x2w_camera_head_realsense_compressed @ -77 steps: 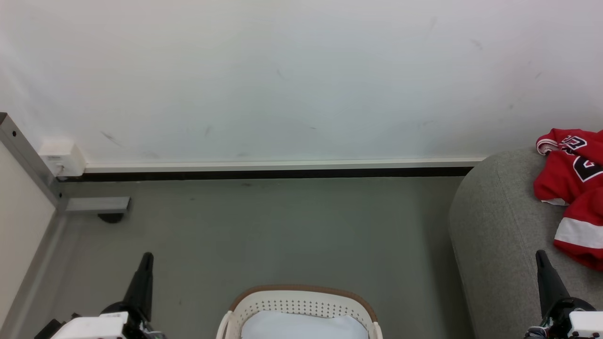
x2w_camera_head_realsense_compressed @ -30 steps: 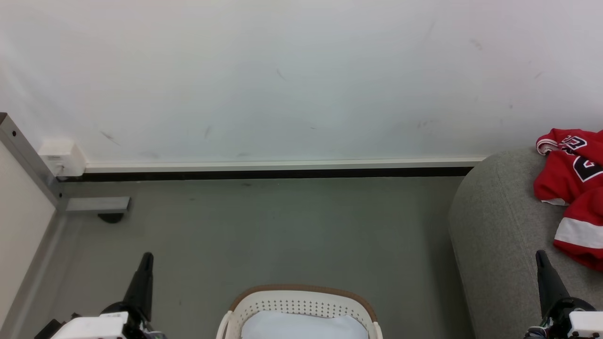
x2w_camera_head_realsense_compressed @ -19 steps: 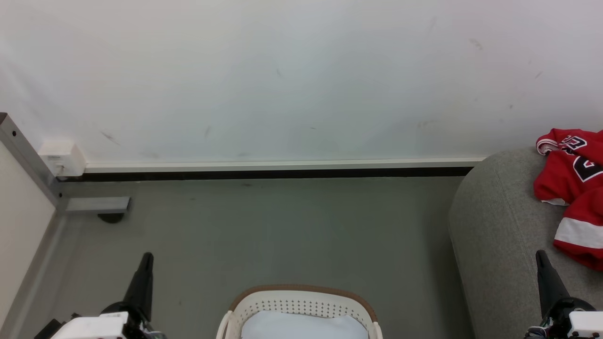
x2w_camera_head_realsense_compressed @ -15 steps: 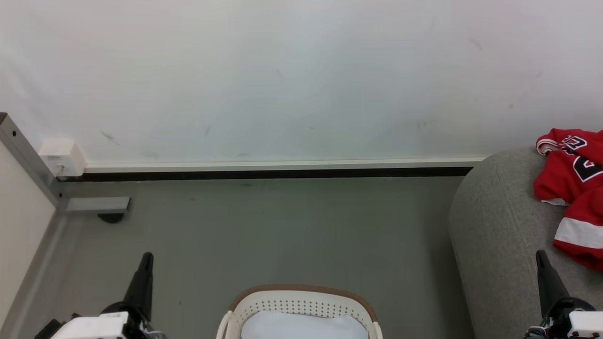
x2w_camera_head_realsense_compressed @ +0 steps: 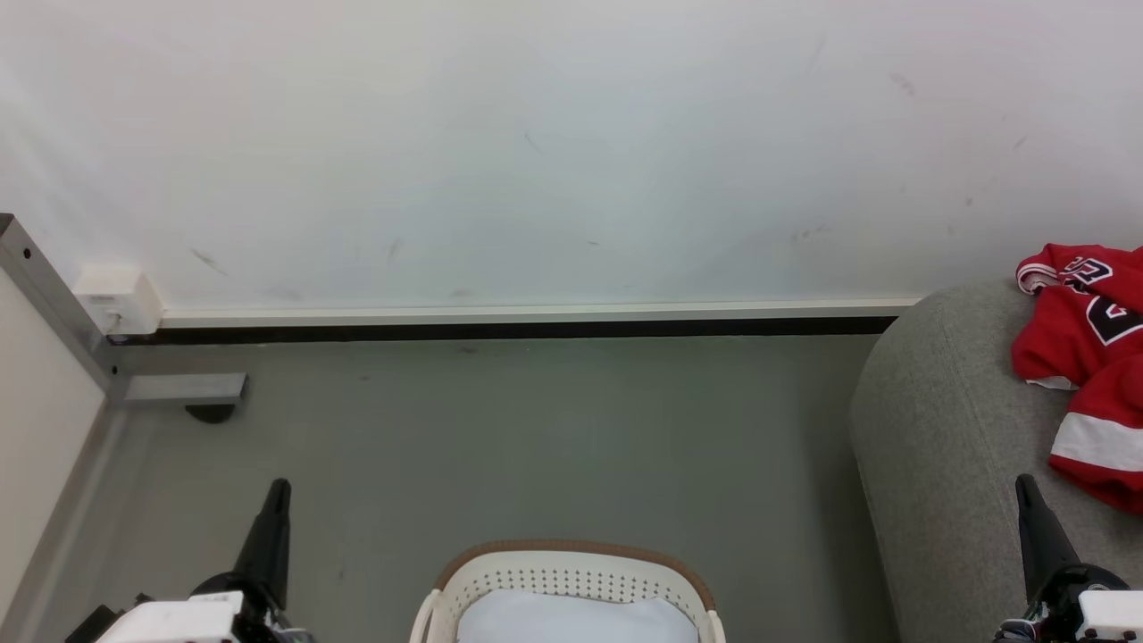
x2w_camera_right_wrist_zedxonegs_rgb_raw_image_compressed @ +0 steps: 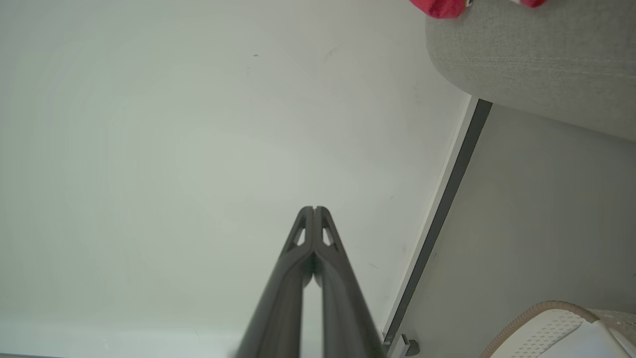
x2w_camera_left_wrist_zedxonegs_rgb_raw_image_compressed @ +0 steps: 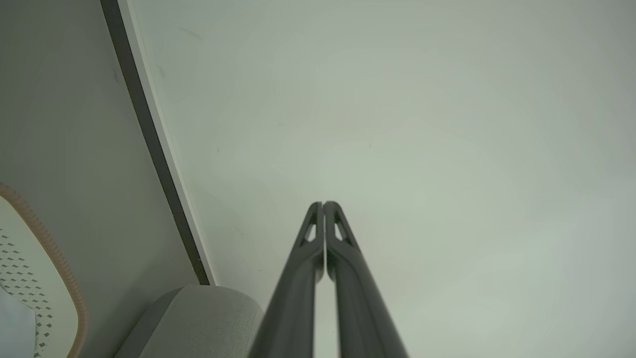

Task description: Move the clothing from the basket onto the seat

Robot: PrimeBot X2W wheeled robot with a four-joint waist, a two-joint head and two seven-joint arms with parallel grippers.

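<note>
Red clothing (x2w_camera_head_realsense_compressed: 1085, 353) with black white-edged lettering and a broad white band lies crumpled on the grey seat (x2w_camera_head_realsense_compressed: 946, 446) at the right edge of the head view; a scrap of the clothing (x2w_camera_right_wrist_zedxonegs_rgb_raw_image_compressed: 442, 7) shows in the right wrist view above the seat (x2w_camera_right_wrist_zedxonegs_rgb_raw_image_compressed: 536, 59). The cream basket (x2w_camera_head_realsense_compressed: 571, 572) with a tan rim stands on the floor at the bottom centre, a pale white-blue surface inside it. My left gripper (x2w_camera_head_realsense_compressed: 279, 487) is shut at the lower left, left of the basket, holding nothing. My right gripper (x2w_camera_head_realsense_compressed: 1023, 482) is shut over the seat's front, empty.
A white wall (x2w_camera_head_realsense_compressed: 536, 152) with a pale skirting strip runs across the back. A grey metal frame leg with a foot (x2w_camera_head_realsense_compressed: 183, 388) and a white box (x2w_camera_head_realsense_compressed: 116, 299) stand at the far left. Grey floor (x2w_camera_head_realsense_compressed: 536, 438) lies between basket and wall.
</note>
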